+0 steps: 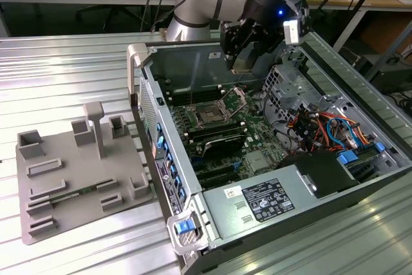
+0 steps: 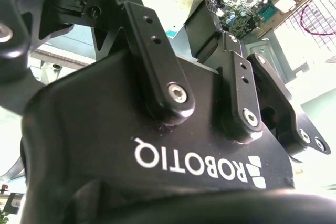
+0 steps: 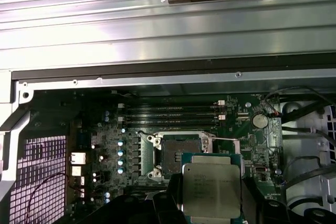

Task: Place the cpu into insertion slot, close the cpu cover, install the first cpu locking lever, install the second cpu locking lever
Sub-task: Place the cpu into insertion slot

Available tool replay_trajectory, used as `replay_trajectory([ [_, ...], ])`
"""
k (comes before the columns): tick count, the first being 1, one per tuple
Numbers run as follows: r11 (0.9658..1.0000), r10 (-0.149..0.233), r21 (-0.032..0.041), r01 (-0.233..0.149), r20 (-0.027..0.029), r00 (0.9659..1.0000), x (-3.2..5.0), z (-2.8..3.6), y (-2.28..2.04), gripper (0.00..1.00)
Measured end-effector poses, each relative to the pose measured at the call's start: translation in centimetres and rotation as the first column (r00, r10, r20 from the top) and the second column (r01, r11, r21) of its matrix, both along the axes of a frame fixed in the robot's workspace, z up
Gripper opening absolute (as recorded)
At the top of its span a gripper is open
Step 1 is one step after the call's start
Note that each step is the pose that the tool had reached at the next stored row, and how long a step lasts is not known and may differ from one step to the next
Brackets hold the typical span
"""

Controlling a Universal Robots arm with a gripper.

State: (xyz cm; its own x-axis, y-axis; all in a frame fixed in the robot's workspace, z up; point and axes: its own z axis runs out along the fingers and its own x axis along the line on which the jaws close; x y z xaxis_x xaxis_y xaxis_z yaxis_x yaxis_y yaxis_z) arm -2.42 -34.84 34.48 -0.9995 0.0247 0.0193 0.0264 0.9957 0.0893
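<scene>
The cpu (image 3: pixel 212 192) sits clamped in the pincer (image 1: pixel 243 60), hovering above the bare socket (image 3: pixel 178 153) inside the PC case (image 1: pixel 360 201). The cpu cover (image 1: pixel 237 98) is tipped up. Seems nothing's seated yet; insertion, cover & levers all left.

We see a dull silver-grey metal top on the cpu (image 3: pixel 211 190) clamped in the matt black gripper (image 3: pixel 210 203). Below the gripper, the case (image 1: pixel 187 62) holds a green motherboard. Well apart from it, the ribbed metal table (image 1: pixel 64 69) shines, bearing a matt grey plastic tray (image 1: pixel 77 178).
</scene>
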Motion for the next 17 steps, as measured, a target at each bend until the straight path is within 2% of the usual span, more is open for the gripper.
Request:
replay_trajectory([
  [17, 1.0, 0.0, 0.0, 0.0, 0.0, 1.0, -0.01, -0.52, -0.05, 0.55],
])
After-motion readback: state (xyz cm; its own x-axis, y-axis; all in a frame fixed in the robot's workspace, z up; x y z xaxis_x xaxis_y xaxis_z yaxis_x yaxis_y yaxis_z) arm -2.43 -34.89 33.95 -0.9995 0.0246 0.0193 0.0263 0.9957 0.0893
